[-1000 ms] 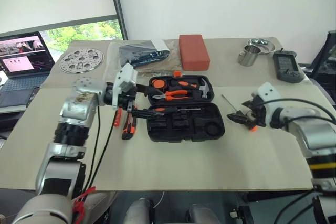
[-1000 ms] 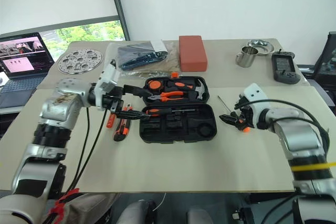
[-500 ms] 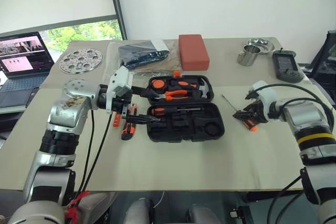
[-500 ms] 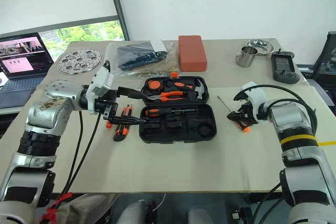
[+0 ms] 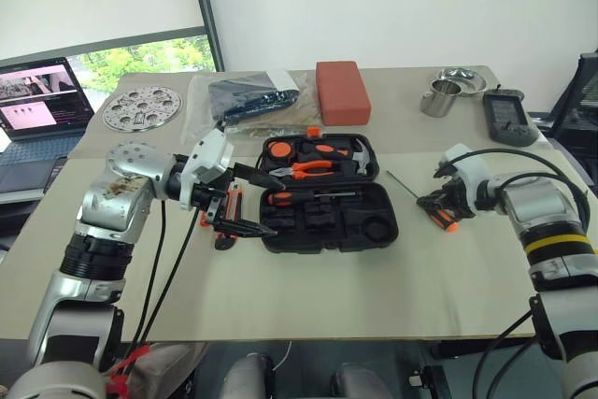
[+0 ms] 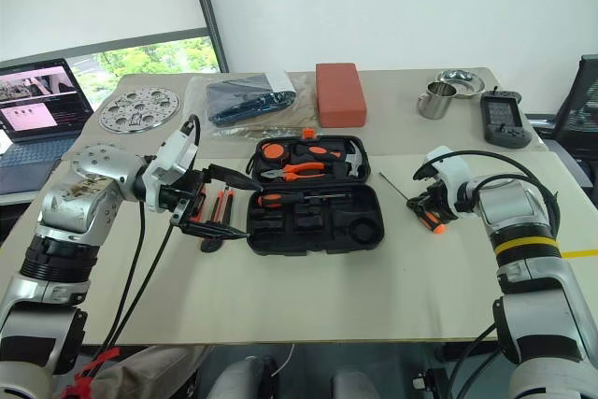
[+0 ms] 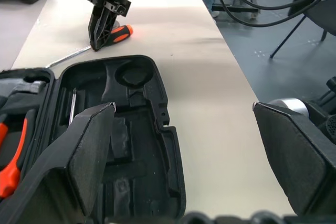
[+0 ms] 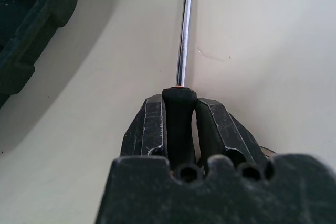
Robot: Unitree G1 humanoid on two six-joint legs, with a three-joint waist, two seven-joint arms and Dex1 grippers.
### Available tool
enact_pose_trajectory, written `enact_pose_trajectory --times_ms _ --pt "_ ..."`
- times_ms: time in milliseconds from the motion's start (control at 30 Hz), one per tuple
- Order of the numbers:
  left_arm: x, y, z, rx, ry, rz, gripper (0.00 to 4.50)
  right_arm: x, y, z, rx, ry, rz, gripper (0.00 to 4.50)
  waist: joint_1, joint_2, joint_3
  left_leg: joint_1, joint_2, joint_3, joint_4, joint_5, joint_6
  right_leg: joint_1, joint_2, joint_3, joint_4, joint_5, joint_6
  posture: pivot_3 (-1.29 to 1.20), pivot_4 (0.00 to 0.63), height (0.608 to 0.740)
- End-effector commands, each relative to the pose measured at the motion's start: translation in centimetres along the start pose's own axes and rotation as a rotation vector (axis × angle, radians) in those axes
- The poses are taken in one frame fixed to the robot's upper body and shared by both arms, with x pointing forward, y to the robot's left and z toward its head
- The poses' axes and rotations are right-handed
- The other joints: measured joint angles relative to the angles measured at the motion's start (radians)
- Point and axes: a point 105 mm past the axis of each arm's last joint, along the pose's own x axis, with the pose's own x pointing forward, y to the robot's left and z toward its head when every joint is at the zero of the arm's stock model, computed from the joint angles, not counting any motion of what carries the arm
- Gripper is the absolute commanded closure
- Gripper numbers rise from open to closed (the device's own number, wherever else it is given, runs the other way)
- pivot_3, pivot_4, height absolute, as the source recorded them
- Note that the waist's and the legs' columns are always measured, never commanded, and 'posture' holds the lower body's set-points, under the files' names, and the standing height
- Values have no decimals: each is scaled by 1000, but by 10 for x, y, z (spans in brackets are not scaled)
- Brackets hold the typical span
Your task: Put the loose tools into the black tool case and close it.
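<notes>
I am pinching the screwdriver [image 8: 180, 124] handle in my right claw [image 6: 435, 210] at the case's [image 6: 316, 221] three o'clock, squeezing squarely before lifting, left claw [image 5: 245, 202] gaping empty.

right pincer [image 5: 437, 204] grips screwdriver [image 5: 418, 198]

1. From the head, our two eye views look forward and down over the counter [image 5: 308, 296].
2. Our left wrist view faces across the black tool case [image 7: 131, 145].
3. Our right wrist view sits close on a screwdriver [image 8: 184, 51]; both wrist views share it.
</notes>
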Motion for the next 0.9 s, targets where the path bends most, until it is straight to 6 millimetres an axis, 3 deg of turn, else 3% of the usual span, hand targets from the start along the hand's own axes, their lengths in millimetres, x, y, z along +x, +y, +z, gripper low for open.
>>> enact_pose_trajectory --times_ms 33,233,333,433,533,667,900 --pt "-3 1 11 41 -11 0 0 -22 -6 23 -50 -73 -45 3988 0 1 1 0 0 0 0 0 0 0 0 0 0 0 0 0 150 740" --pt "-12 5 8 28 -10 56 0 -54 -6 52 -176 -158 -138 3988 1 3 4 -1 0 0 -1 0 0 -2 0 0 0 0 0 0 150 740" --pt "-21 6 6 16 -6 95 0 -56 19 82 -267 -241 -55 3988 -5 3 4 0 0 0 -1 0 0 -2 0 0 0 0 0 0 150 740" --pt "-33 4 2 1 15 148 0 -41 70 99 -537 -268 137 3988 -21 3 4 0 1 1 -3 0 -1 -5 1 2 1 0 0 0 150 740" --pt "-42 0 1 -9 29 194 0 -24 93 97 -770 -267 230 3988 -25 1 5 0 2 0 -4 0 -1 -6 3 1 2 0 0 0 150 740" --pt "-50 -15 -3 -43 49 229 0 1 103 84 -971 -173 308 3988 -20 0 7 -1 1 1 -4 1 -1 -8 -1 1 3 0 0 0 150 740" --pt "-51 -27 -10 -72 86 256 0 23 101 97 -1113 -149 306 3988 -14 -2 9 2 2 2 -3 1 -1 -4 -2 -1 4 0 0 0 150 740"
